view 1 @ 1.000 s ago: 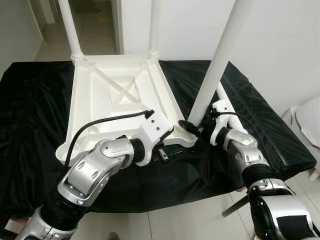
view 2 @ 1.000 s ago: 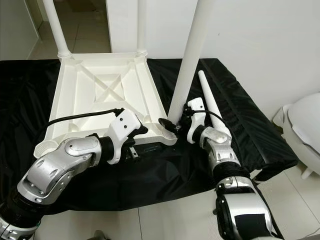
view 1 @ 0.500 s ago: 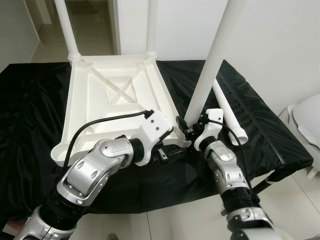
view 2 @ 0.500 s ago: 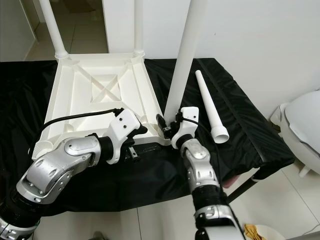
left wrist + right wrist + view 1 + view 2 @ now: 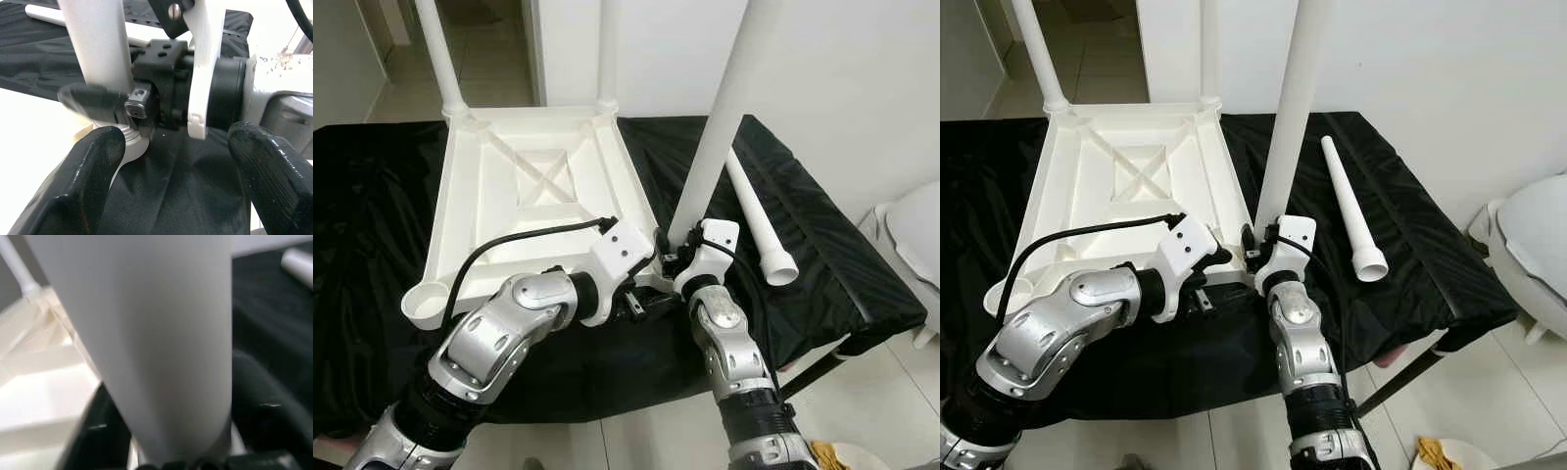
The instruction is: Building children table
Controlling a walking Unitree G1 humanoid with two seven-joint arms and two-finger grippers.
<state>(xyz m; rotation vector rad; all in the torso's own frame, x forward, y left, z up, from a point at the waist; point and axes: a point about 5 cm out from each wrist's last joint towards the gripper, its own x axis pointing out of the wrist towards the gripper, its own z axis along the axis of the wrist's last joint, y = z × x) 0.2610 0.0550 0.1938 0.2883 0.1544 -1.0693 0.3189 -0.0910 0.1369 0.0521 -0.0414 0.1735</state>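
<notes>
Black cloth covers the bench [image 5: 372,255], which stands against a white wall, with pale floor tiles showing below its near edge. Our right gripper [image 5: 1260,252] closes its fingers around the foot of the upright table leg [image 5: 1291,108], just above the near right corner socket of the inverted white tabletop [image 5: 1126,176]; the right wrist view shows the leg pressed close between the dark fingers. Our left gripper [image 5: 168,147] rests at the tabletop's near edge, just beside that socket, its fingers [image 5: 90,176] spread wide and holding nothing. Two further legs rise from the tabletop's far corners. A loose leg [image 5: 1349,211] lies on the cloth toward the bench's right edge, its wide end pointing to the near edge.

We judge that the gripped leg is being seated in its socket. If it tilts while pushed or turned, it may jam or lever the tabletop across the slippery cloth; the left gripper braces against that. The loose leg could roll off the right edge if nudged. Open cloth remains to the left and right of the tabletop; the near edge is crowded by both arms.
</notes>
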